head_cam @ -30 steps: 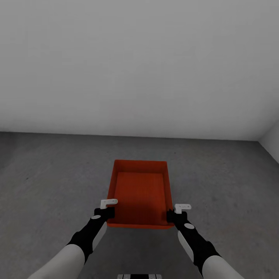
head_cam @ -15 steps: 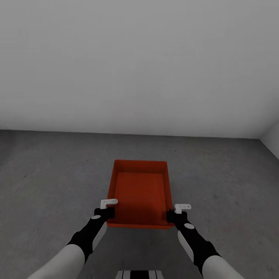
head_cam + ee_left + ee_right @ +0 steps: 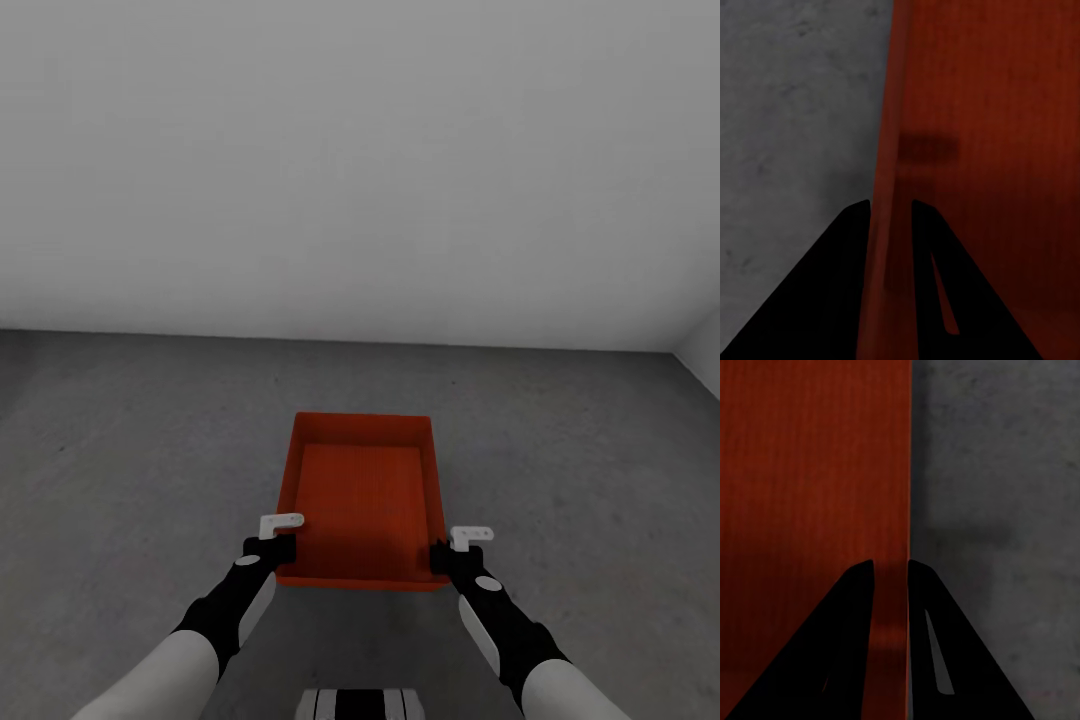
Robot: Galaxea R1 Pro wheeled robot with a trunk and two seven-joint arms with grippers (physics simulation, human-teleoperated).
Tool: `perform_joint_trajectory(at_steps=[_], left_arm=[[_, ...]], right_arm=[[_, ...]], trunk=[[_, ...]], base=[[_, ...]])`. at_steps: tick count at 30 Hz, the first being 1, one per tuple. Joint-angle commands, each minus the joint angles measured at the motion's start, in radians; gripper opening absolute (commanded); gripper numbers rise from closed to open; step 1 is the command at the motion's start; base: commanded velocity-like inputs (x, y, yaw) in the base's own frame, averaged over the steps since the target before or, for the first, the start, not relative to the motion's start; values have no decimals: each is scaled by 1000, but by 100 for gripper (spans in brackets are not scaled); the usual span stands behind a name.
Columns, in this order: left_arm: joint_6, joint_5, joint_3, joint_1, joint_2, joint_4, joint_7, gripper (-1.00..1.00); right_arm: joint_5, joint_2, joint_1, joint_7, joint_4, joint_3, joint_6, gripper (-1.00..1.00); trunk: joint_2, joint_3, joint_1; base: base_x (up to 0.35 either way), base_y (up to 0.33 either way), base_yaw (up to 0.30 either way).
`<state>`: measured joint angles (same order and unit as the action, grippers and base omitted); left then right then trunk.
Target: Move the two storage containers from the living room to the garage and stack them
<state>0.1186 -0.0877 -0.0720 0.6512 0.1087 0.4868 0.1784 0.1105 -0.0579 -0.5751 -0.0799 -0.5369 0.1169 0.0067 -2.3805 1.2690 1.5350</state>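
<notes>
While both hands pinch its walls, container [image 3: 362, 495] hides floor [image 3: 120, 480] beneath.

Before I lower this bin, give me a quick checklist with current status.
1. Left pincer clamped on the storage container side wall: ok.
2. Right pincer clamped on the opposite wall: ok.
3. Container held level between both arms: ok.
4. Over the grey concrete floor, not wood planks: ok.
5. Floor directly beneath the container free of obstacles: cannot tell, hidden by the bin.
6. Second container placed nearby for stacking: cannot tell.
</notes>
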Motion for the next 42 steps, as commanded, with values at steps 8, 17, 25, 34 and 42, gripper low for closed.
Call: perform_joint_trajectory(at_steps=[8,17,25,34,42], left_arm=[[6,-24,-2,1,-1,0,12,-100],[5,-24,-2,1,-1,0,12,-100],[5,-24,-2,1,0,0,12,-100],[5,-24,-2,1,-1,2,13,-100],[5,-23,-2,1,-1,3,12,-100]], right_arm=[[-1,3,0,-32,-3,7,-31,-100],[-1,3,0,-31,-3,7,-31,-100],[0,3,0,-31,-3,7,-32,-100],[-7,3,0,-31,-3,9,-33,-100],[-7,6,0,-19,-3,11,-33,-100]], trunk=[[-57,26,31],[-99,45,54],[-99,45,54],[-99,45,54],[-99,45,54]], base=[[0,0,0],[0,0,0],[0,0,0],[0,0,0],[0,0,0]])
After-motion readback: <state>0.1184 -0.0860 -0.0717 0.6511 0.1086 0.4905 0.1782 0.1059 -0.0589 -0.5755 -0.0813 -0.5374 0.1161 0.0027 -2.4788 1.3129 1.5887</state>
